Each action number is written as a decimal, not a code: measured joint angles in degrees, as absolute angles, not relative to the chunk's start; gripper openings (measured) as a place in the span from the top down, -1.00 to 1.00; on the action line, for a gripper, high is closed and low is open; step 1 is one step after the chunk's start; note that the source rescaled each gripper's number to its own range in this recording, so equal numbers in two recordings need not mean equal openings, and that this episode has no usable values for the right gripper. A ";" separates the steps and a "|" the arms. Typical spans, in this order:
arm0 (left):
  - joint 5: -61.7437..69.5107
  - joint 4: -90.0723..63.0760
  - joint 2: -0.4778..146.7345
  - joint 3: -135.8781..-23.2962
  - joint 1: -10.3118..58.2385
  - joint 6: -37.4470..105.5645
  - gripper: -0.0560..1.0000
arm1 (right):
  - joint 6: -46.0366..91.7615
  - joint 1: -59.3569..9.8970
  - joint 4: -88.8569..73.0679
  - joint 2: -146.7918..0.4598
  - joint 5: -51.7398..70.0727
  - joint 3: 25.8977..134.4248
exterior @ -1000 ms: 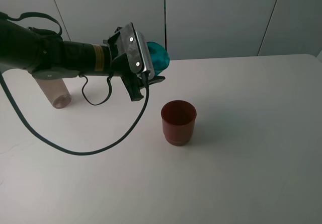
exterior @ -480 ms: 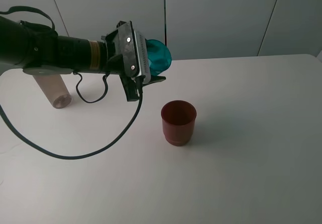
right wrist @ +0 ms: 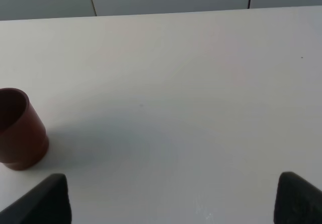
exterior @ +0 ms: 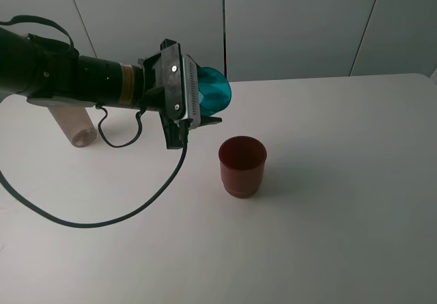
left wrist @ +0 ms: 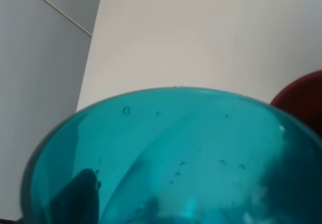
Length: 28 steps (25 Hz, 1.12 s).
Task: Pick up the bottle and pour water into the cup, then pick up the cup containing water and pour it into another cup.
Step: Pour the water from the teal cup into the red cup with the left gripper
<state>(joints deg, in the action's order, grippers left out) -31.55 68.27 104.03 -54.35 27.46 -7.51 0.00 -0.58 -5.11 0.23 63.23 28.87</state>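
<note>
Exterior high view: the left arm reaches in from the left edge, and the left gripper [exterior: 202, 104] is clamped on the teal cup [exterior: 217, 89]. The cup is held in the air, tipped onto its side with its open mouth facing the camera, above and to the left of the red cup [exterior: 242, 166]. The red cup stands upright on the white table [exterior: 341, 201], apart from the gripper. The bottle [exterior: 74, 126] stands on the table at the far left, its upper part hidden behind the arm. Left wrist view: the teal cup [left wrist: 176, 158] fills the lower part of the picture, with small bubbles or droplets on its translucent wall. A sliver of the red cup [left wrist: 303, 102] shows beside it, with bare table [left wrist: 201, 32] beyond. Right wrist view: the right gripper [right wrist: 171, 204] hangs over the table [right wrist: 191, 83] with its dark fingertips [right wrist: 45, 200] spread wide and nothing between them. The red cup [right wrist: 17, 129] stands upright well off to one side.
</note>
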 joint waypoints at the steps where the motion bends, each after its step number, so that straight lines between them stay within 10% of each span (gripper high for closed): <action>1: -31.12 68.27 104.03 -54.35 27.74 -7.36 0.74 | 0.00 -0.58 -5.11 0.23 63.23 28.87; 28: -18.70 67.48 104.03 -54.35 31.79 -1.13 0.74 | 0.00 -0.58 -5.11 0.23 63.23 28.87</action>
